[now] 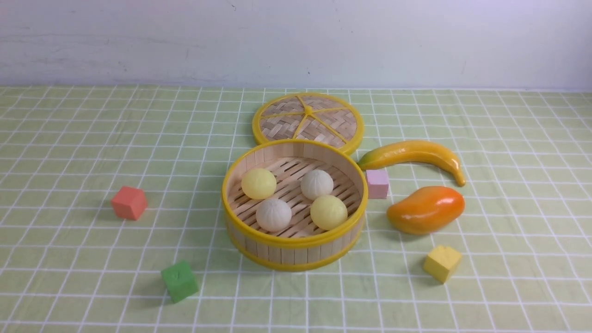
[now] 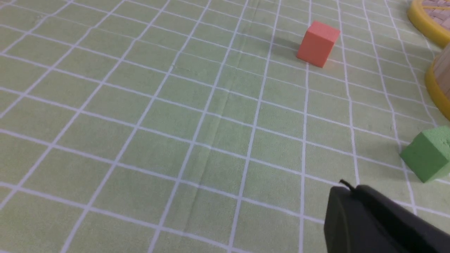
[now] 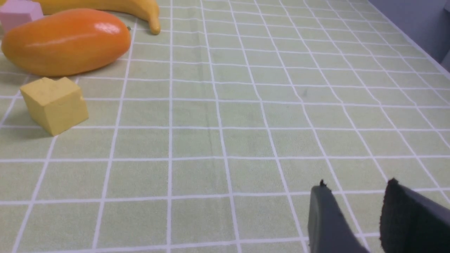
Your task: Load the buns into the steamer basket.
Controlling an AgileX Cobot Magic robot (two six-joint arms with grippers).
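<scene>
The steamer basket [image 1: 294, 243] stands at the middle of the table. Inside it lie several buns: a pale yellow one [image 1: 258, 183] at back left, an off-white one [image 1: 317, 184] at back right, an off-white one [image 1: 274, 214] at front left, a pale yellow one [image 1: 328, 212] at front right. Neither arm shows in the front view. My left gripper [image 2: 346, 189] is shut with nothing in it, above bare cloth near the green cube [image 2: 427, 154]; the basket's wall [image 2: 439, 84] shows at that view's edge. My right gripper [image 3: 355, 188] is open and empty over bare cloth.
The woven lid [image 1: 307, 121] lies behind the basket. A banana [image 1: 416, 155], a mango [image 1: 425, 209], a pink cube [image 1: 377, 183] and a yellow cube [image 1: 442, 263] sit right of the basket. A red cube [image 1: 129, 202] and the green cube [image 1: 179, 280] sit left.
</scene>
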